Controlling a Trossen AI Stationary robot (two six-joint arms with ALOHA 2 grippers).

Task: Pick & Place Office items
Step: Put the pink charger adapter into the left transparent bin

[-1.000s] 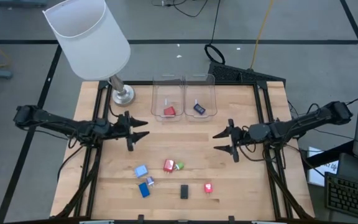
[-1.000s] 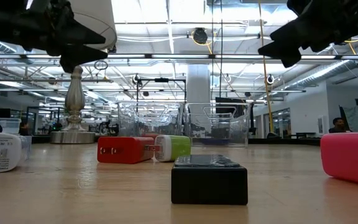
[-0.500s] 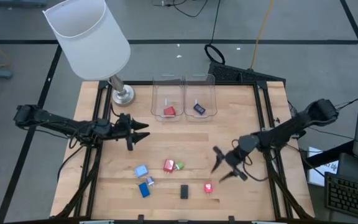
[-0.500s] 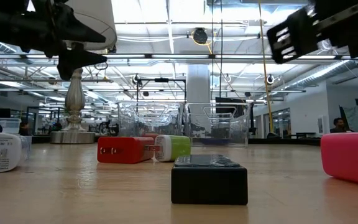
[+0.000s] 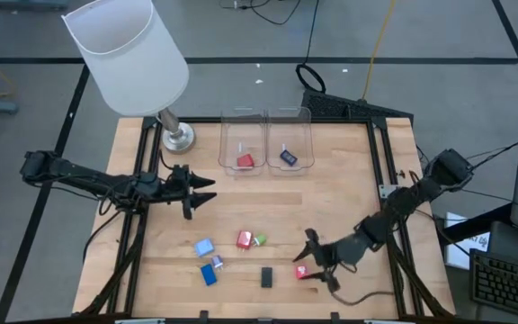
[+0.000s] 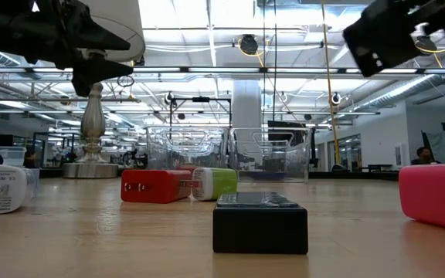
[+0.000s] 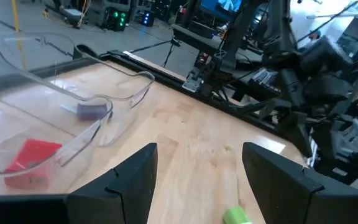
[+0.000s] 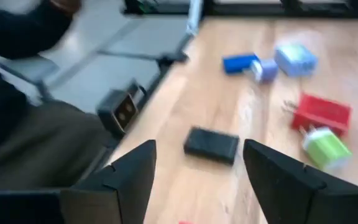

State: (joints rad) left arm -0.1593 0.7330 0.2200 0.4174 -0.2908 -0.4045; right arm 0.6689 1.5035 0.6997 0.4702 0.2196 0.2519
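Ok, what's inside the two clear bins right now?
The left clear bin holds a red piece; the right clear bin holds a dark blue piece. Nothing else shows through their walls.

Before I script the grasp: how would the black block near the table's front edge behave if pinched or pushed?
The black block looks boxy and hard-edged, so probably rigid. It lies flat and low, so it would likely slide rather than roll or tip. Its top looks glossy, possibly slippery.

Open left hand (image 7: 194,180) faces clear bins (image 7: 114,106) holding a red item (image 7: 33,155) and a dark blue one (image 7: 92,110)
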